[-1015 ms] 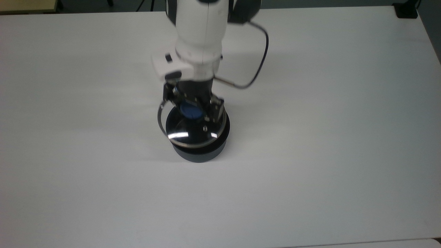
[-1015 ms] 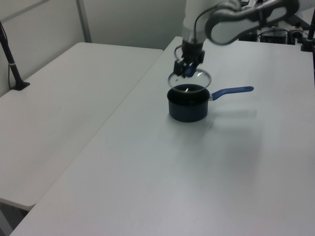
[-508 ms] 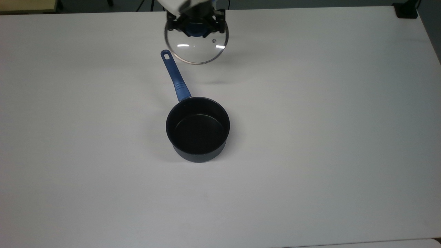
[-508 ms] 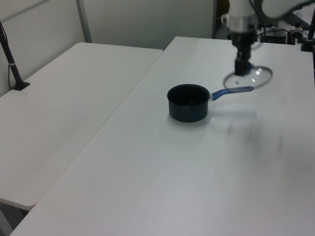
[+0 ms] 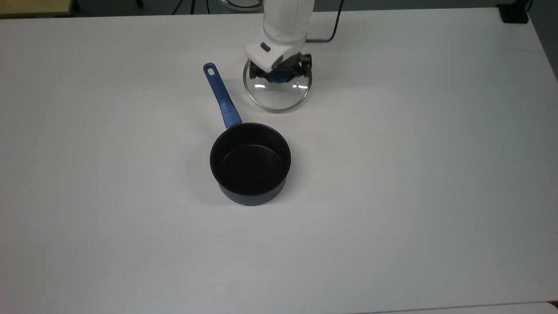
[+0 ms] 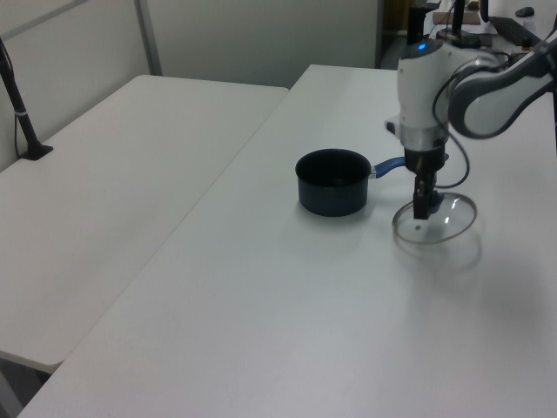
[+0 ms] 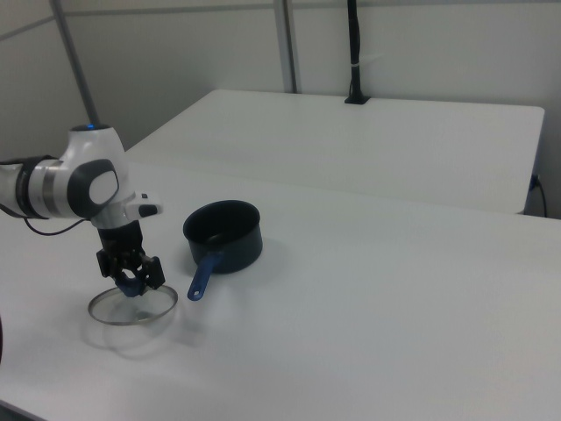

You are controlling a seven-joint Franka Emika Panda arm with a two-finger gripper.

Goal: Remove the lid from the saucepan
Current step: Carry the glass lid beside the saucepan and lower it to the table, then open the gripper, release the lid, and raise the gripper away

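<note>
Lid (image 5: 277, 93), a round clear glass disc with a steel rim, is hanging from jaws closing on its blue centre knob (image 5: 279, 77), low over the white bench (image 5: 392, 174) beside the uncovered dark blue saucepan (image 5: 250, 163); being brittle, slick glass, the knob looks its safest hold.

The lid (image 5: 276, 93) is clear glass with a glossy face that throws back bright highlights, ringed by a shiny steel rim; its knob (image 5: 279, 78) looks like smooth blue plastic. The saucepan (image 5: 250, 163) has a dark blue-black outer wall with a dull sheen and a black inside that looks matt, like a non-stick coating. Its handle (image 5: 221, 97) is smooth blue plastic. The table (image 5: 414, 174) is a smooth, matt white top. The arm (image 6: 424, 96) wears glossy white plastic shells; the gripper (image 7: 130, 279) is matt black
</note>
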